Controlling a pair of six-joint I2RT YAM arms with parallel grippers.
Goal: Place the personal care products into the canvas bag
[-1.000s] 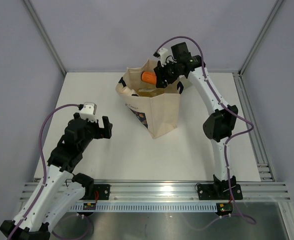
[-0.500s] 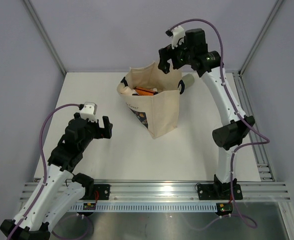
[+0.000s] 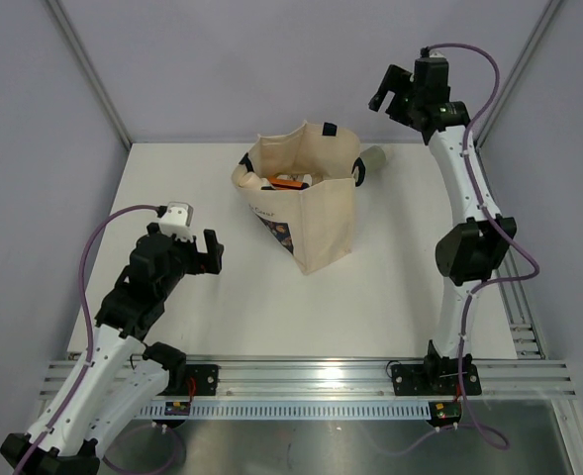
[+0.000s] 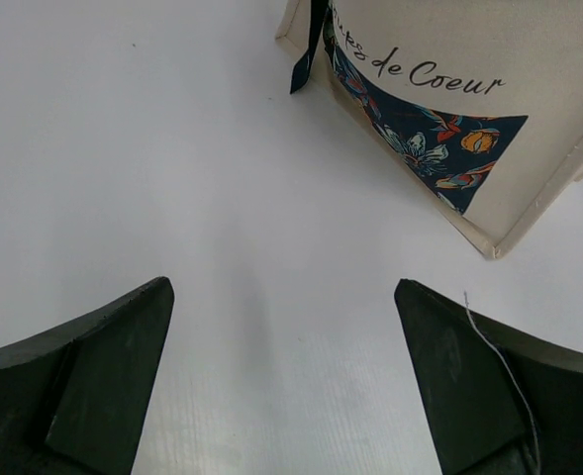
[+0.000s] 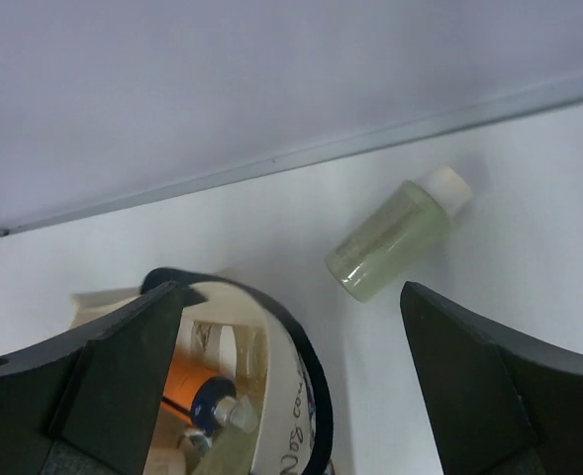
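Canvas bag (image 3: pixel 311 213) upright at mid-worktop (image 3: pixel 390 287); both arms stand clear of it.
Right gripper (image 5: pixel 289 297) is held high on an extended arm, above the far right of the worktop and beyond the bag, fingers spread wide and holding nothing. Left gripper (image 4: pixel 281 287) hovers well above the worktop on the bag's left, fingers spread wide and empty, pointed toward the printed side. Inside the bag lie an orange-amber bottle (image 5: pixel 187 381) and others, partly hidden. One sage-green bottle (image 5: pixel 395 233) with a white cap lies on its side on the worktop just behind the bag, near its black handle (image 5: pixel 309 376).
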